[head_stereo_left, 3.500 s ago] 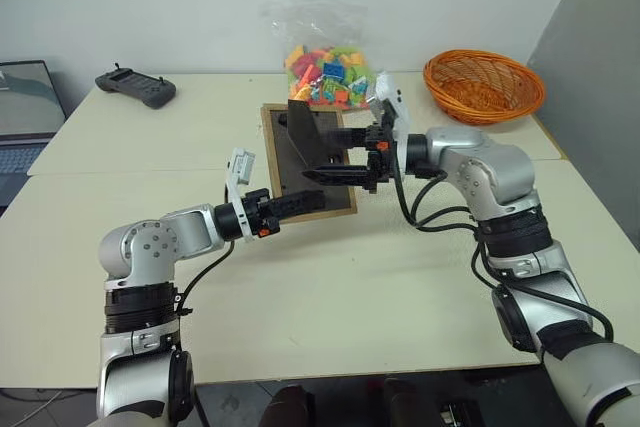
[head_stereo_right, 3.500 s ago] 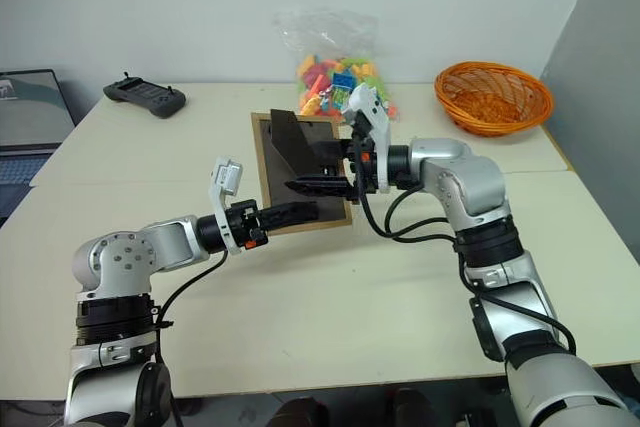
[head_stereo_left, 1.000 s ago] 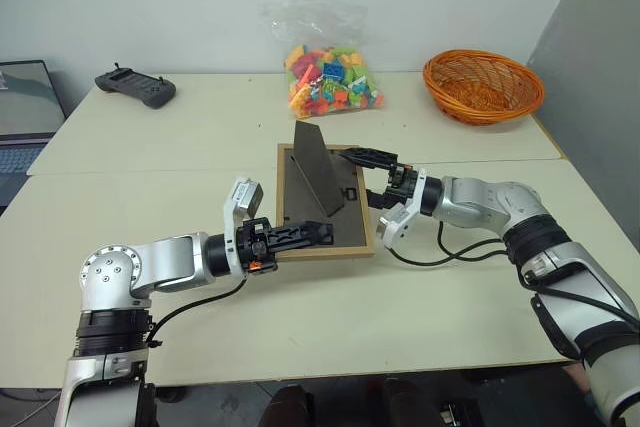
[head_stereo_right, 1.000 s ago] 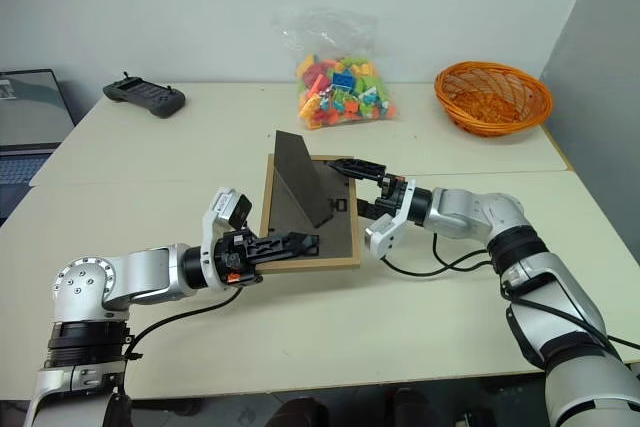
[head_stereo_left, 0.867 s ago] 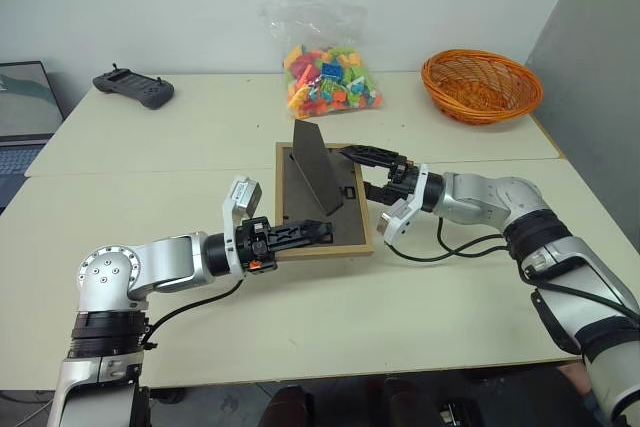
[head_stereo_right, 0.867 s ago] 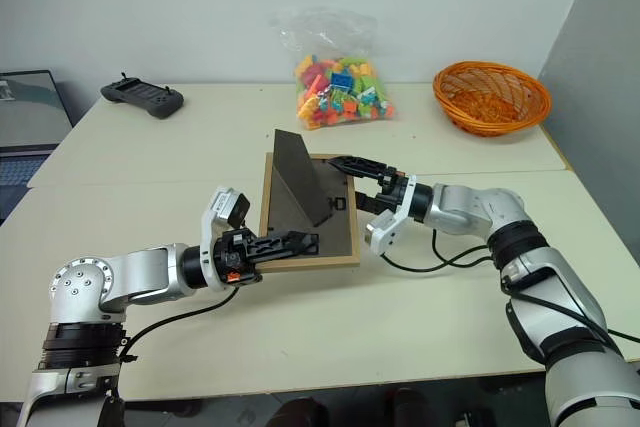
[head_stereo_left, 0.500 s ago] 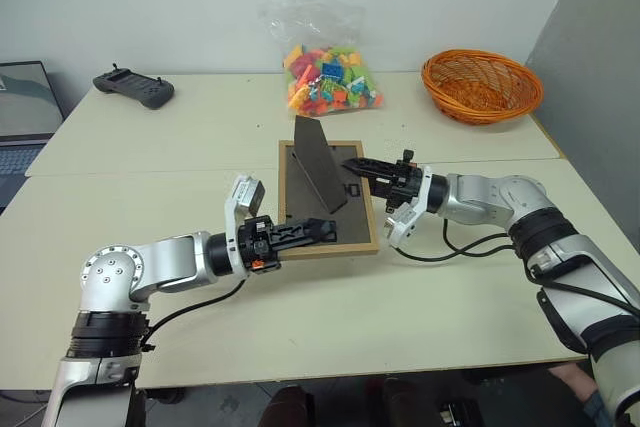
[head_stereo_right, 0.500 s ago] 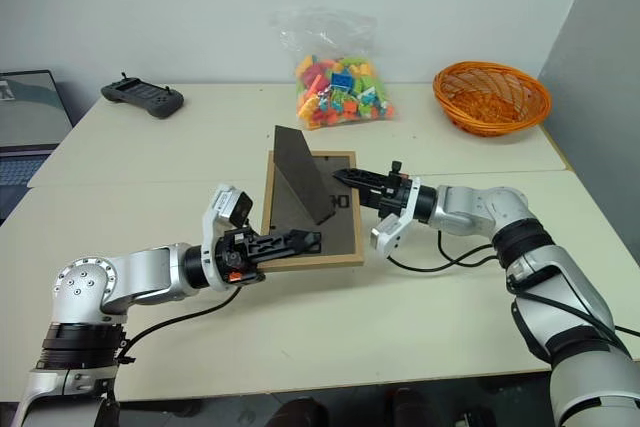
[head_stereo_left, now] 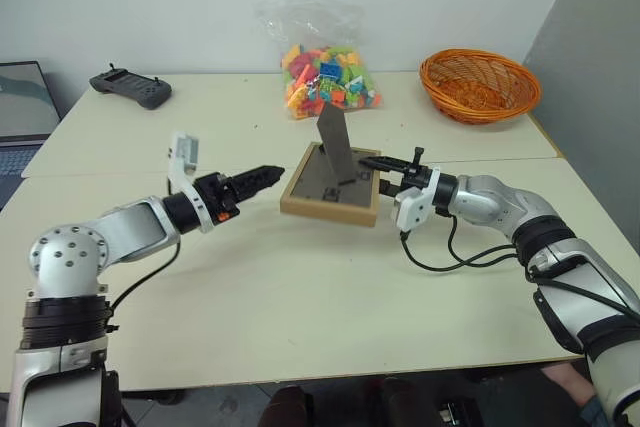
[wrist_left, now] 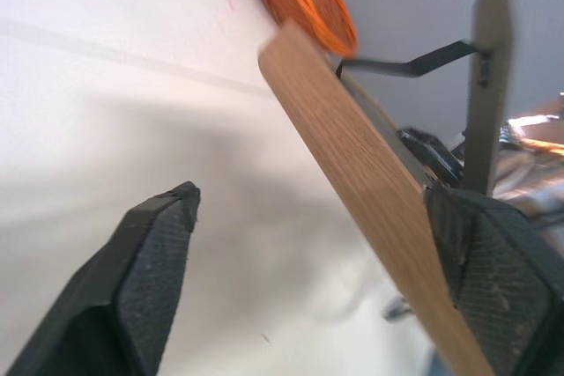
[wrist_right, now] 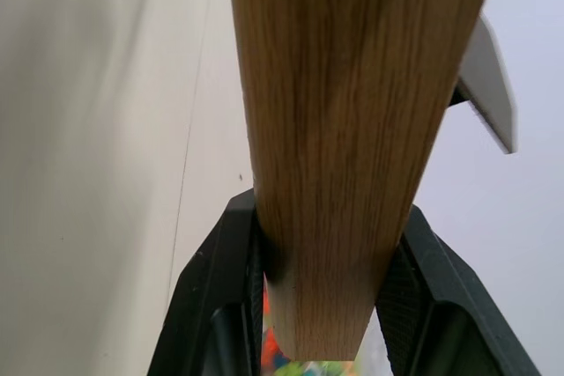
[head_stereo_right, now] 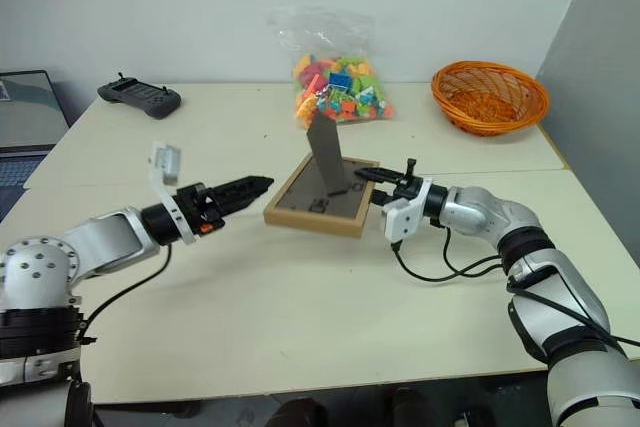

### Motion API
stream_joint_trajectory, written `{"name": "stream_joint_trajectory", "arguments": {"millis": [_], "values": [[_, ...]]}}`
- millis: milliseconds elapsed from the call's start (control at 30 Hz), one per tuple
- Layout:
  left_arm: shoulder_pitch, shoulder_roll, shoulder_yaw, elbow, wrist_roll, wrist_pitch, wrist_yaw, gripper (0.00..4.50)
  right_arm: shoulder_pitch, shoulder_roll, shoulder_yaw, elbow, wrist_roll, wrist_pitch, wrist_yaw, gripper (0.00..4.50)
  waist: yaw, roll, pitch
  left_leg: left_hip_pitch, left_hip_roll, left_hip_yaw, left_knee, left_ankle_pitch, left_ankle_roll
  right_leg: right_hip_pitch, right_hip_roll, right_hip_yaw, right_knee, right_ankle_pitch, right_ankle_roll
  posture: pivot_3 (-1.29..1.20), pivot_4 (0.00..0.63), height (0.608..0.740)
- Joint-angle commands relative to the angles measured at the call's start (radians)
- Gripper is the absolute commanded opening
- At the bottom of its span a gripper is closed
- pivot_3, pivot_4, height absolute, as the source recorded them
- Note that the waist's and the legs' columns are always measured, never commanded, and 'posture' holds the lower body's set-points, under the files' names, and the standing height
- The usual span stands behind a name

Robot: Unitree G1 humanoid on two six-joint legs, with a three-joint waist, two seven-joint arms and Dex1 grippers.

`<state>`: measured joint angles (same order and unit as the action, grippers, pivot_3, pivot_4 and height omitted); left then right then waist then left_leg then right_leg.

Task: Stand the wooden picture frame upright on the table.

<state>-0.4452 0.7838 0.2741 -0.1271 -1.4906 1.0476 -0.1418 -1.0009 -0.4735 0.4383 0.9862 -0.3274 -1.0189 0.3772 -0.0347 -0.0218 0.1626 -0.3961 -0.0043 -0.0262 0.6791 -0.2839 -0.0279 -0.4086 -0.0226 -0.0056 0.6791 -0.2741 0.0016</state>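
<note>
Now one cream table (head_stereo_left: 300,287) bears one wooden picture frame (head_stereo_left: 330,187) near its middle seam, tilted face-down, stand raised. Since a second ago the left gripper (head_stereo_left: 262,176) has released it and drawn back, spread; the right gripper (head_stereo_right: 372,183) has clenched its edge. Standing it remains.

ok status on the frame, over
Left gripper open, clear of the wooden picture frame. Right gripper shut on its right edge, frame tilted back-side up, stand folded out, not yet upright. Nothing in the way.

Matt light-wood picture frame (head_stereo_left: 331,185)
</note>
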Motion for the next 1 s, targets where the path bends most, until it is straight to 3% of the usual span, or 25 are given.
{"name": "stream_joint_trajectory", "arguments": {"millis": [33,167,367,500,767,833,1000], "values": [[0.079,0.029,0.02,-0.277,0.117,-0.056,-0.019,4.5,0.029,0.096,-0.14,-0.145,0.445,0.451,0.46,1.29,-0.003,0.0,0.0,0.0,0.0,0.0,0.0,0.0,0.0,0.0,0.0,0.0,0.0,0.0,0.0,0.0,0.15,0.74],[0.188,0.051,-0.057,-0.492,0.377,-0.165,-0.058,4.5,0.031,0.172,-0.223,-0.248,0.615,0.883,0.612,1.29,0.005,0.002,0.001,0.0,0.001,-0.001,-0.001,0.0,0.0,0.0,0.0,-0.001,0.001,0.0,0.0,0.0,0.15,0.74],[0.331,0.001,-0.165,-0.529,0.766,-0.402,-0.087,4.5,0.025,0.256,-0.294,-0.212,0.663,1.158,0.636,1.29,0.012,0.002,0.001,0.001,-0.001,-0.001,-0.003,-0.002,0.003,-0.001,0.0,-0.002,0.002,0.0,0.0,0.0,0.15,0.74],[0.385,-0.062,-0.166,-0.514,0.839,-0.448,-0.1,4.5,0.045,0.276,-0.296,-0.172,0.639,1.254,0.667,1.29,0.019,0.002,0.001,0.0,-0.001,-0.001,-0.003,-0.002,0.004,-0.002,-0.001,-0.001,0.001,0.0,0.0,0.0,0.15,0.74],[0.361,-0.099,-0.173,-0.456,0.917,-0.47,-0.167,4.5,0.032,0.273,-0.335,-0.137,0.613,1.31,0.628,1.29,0.021,0.002,0.001,-0.001,-0.001,-0.001,-0.002,-0.004,0.006,-0.002,-0.001,-0.002,0.002,0.0,0.0,0.0,0.15,0.74],[0.352,-0.107,-0.179,-0.444,0.93,-0.471,-0.185,4.5,0.046,0.268,-0.323,-0.142,0.589,1.29,0.639,1.99,0.02,0.002,0.001,-0.001,-0.001,-0.001,-0.002,-0.004,0.006,-0.002,-0.001,-0.002,0.002,0.0,0.0,0.0,0.15,0.74],[0.332,-0.12,-0.188,-0.41,0.957,-0.469,-0.232,4.5,0.1,0.242,-0.313,-0.208,0.555,1.285,0.64,2.9,0.02,0.002,0.001,-0.001,-0.001,-0.001,-0.002,-0.004,0.006,-0.002,-0.001,-0.003,0.002,0.0,0.0,0.0,0.15,0.74]]}}
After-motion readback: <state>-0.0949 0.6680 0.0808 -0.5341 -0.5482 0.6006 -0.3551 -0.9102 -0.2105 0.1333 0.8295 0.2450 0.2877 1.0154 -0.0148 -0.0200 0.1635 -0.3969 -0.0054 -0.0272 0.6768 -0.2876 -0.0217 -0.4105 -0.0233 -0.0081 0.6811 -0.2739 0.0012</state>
